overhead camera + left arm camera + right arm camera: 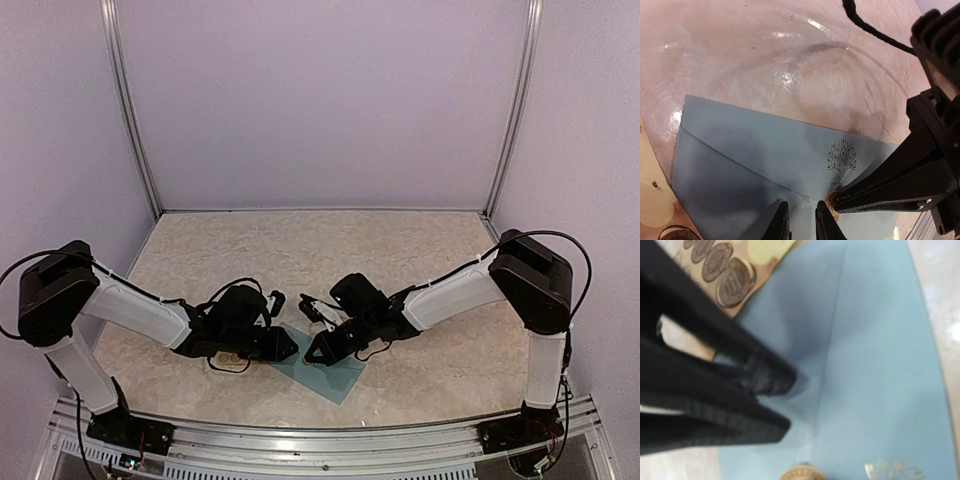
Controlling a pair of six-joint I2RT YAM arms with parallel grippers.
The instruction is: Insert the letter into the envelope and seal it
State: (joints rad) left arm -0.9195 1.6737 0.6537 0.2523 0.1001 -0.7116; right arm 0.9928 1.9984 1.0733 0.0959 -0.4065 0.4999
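The teal envelope (338, 380) lies flat between the two arms, its pointed flap folded down over the body (765, 145). A round gold sticker (831, 205) sits at the flap's tip. My right gripper (836, 200) reaches in from the right, shut, its tips resting on that sticker. My left gripper (801, 211) stands just beside it on the flap, its jaws a small gap apart with nothing between them. In the right wrist view the left gripper (785, 401) comes in from the left over the envelope (880, 365), with the sticker (800, 473) at the bottom edge. The letter is out of view.
A tan sheet of round stickers (725, 275) lies partly over the envelope's left end (655, 200). The table top (300, 250) is pale marbled stone, walled by white panels at the back and sides. A black cable (875, 30) hangs over the far side.
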